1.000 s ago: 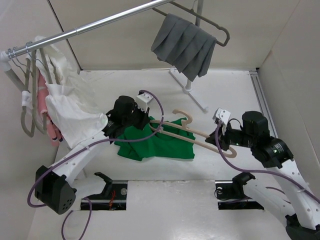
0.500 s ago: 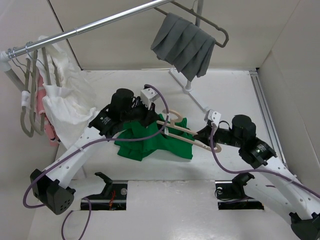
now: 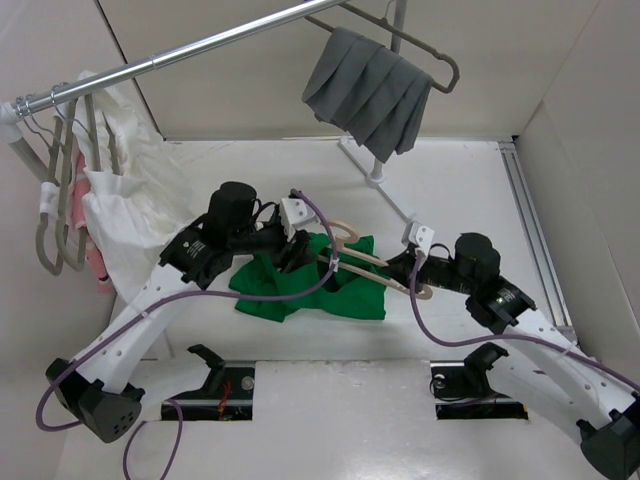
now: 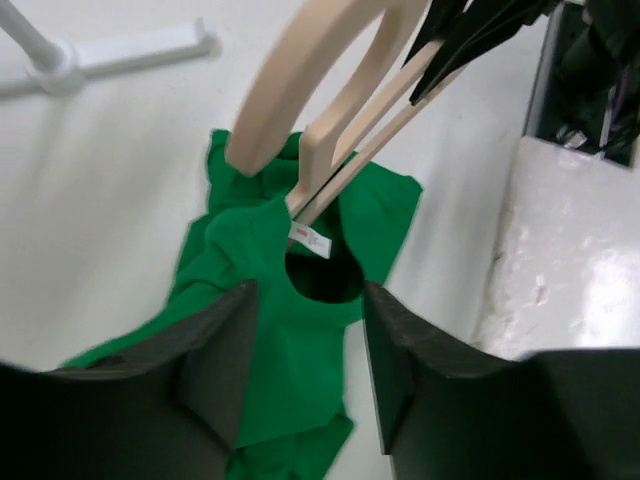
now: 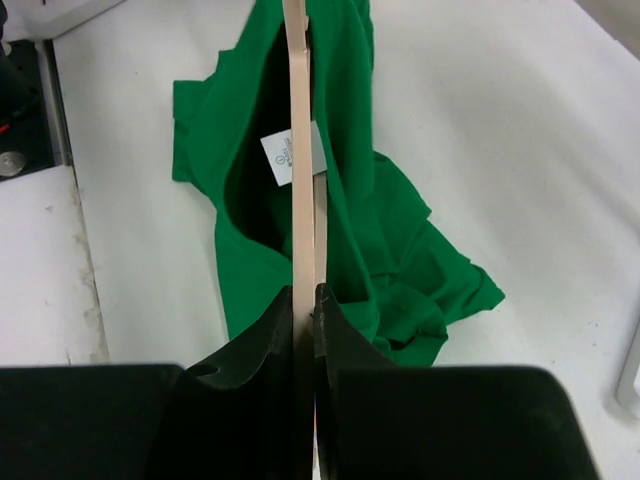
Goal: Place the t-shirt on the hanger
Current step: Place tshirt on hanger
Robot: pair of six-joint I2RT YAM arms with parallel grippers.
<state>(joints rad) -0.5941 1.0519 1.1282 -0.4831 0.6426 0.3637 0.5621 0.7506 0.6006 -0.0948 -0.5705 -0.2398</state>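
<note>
Shirt: your shirt (image 3: 290, 290) is lying crumpled at the middle of the table (image 3: 470, 190), between your two arms. Its neck opening is facing up and the white label (image 4: 310, 240) is showing at the collar's rim.
Hanger: your hanger (image 5: 298, 120) is hanging tilted over the shirt, with one shoulder end dipping to the collar just beside the label. Whether it is sitting inside the neck, you cannot tell.
Right gripper: your right gripper (image 5: 303, 300) is clenching the hanger's other shoulder end, its fingers pressing flat on both sides.
Left gripper: your left gripper (image 4: 307, 305) is hovering released above the collar, its fingers standing apart with only the shirt showing below the gap.
Near edge: the shirt's hem is lying short of the dark slots (image 3: 215, 385) by your arm bases, and a bare strip is running between them.
Far side: bare table is stretching from the shirt to the back wall, broken only by the stand foot (image 3: 385, 195) to the right of the hook.
Left side: white garments (image 3: 130, 215) are hanging close beside your left arm, leaving little room there.
Right side: open table is lying between your right arm and the side wall.
Overhead: the rail (image 3: 200, 45) and grey cloth (image 3: 370, 85) are hanging over the back, well apart from both grippers.
</note>
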